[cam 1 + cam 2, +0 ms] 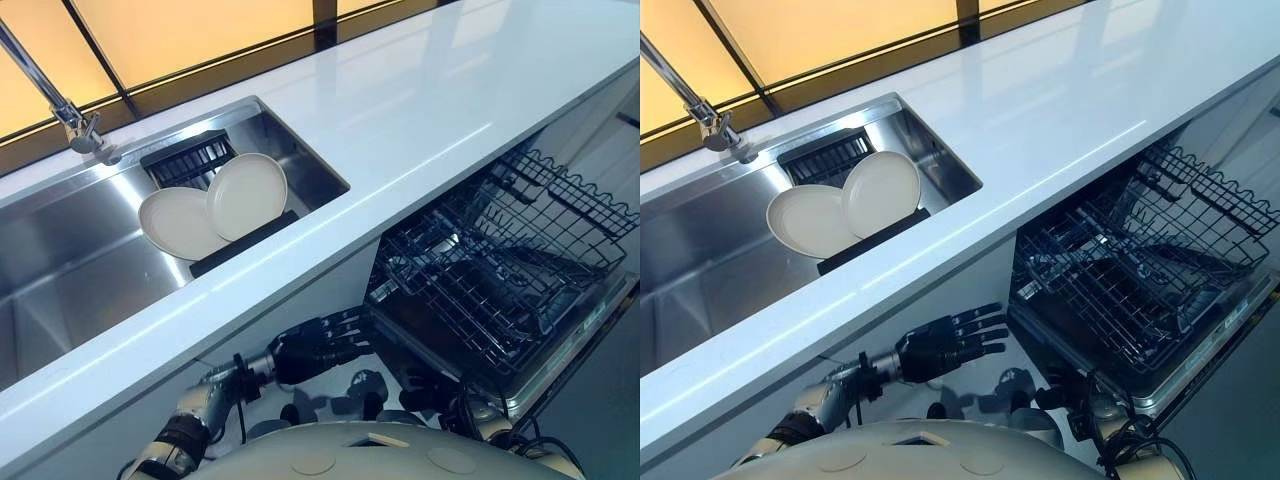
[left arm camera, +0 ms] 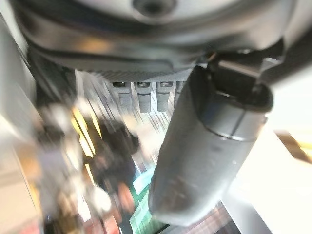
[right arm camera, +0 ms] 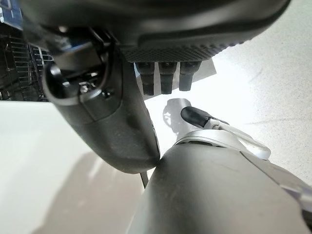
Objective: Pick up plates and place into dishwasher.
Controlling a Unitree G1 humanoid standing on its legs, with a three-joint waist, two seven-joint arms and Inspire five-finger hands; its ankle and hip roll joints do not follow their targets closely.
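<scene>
Left eye view: two white plates (image 1: 247, 195) lean overlapping on a black drying rack (image 1: 190, 157) at the right end of the stainless sink (image 1: 60, 260), just behind its front rim; the white countertop (image 1: 430, 110) runs on to the right above the pulled-out dishwasher rack (image 1: 500, 260). Below the counter's front edge the left hand (image 1: 318, 347) hangs with fingers straight, holding nothing (just short of the wire rack's left rim); the right hand (image 3: 185, 46), in its wrist view, has fingers extended and also holds nothing.
</scene>
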